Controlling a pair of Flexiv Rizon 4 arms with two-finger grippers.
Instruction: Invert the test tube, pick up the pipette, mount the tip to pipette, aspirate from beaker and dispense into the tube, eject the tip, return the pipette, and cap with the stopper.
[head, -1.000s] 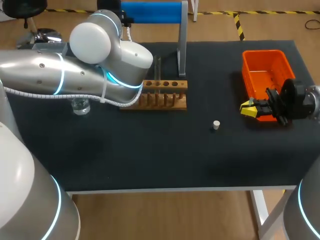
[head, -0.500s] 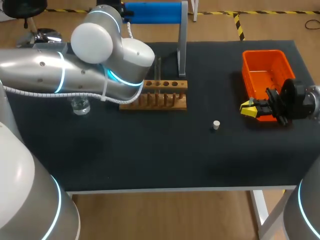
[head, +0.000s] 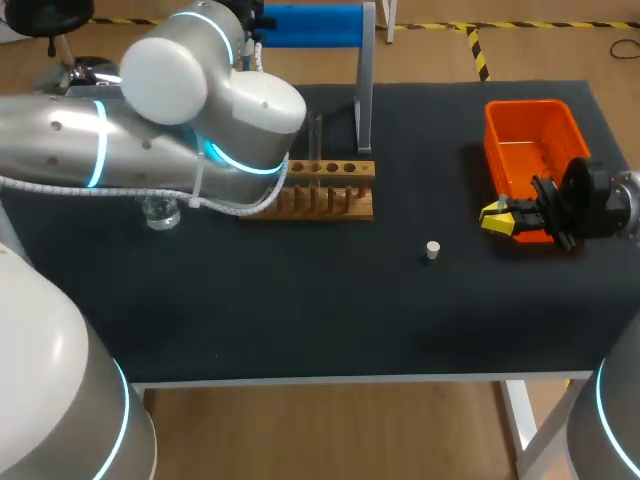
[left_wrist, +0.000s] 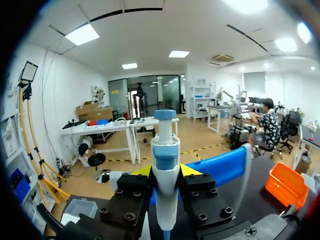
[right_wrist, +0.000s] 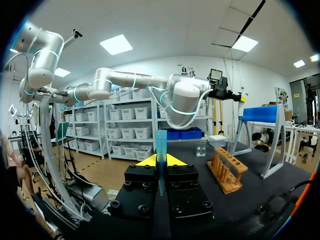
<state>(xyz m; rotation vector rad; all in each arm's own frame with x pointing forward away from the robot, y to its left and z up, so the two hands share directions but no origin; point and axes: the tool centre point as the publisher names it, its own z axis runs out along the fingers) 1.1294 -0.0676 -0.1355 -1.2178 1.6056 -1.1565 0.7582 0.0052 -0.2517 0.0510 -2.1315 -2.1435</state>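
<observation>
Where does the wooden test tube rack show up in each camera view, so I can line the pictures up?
Head view: the wooden rack stands at the table's back middle, one end covered by the left arm.
Left wrist view: not in it.
Right wrist view: the wooden rack is ahead of the right gripper, beside the beaker.
Shared landmark: the blue-topped stand, seen in all three.

On our dark counter (head: 300, 300) the wooden test tube rack (head: 330, 200) stands mid-back, with the blue-topped metal stand (head: 365, 90) behind it and the clear glass beaker (head: 160, 212) to its left. The small white stopper (head: 432, 250) lies before the rack, rightward. The orange plastic bin (head: 530, 140) sits far right, our right gripper (head: 497, 217) at its front-left corner.
</observation>
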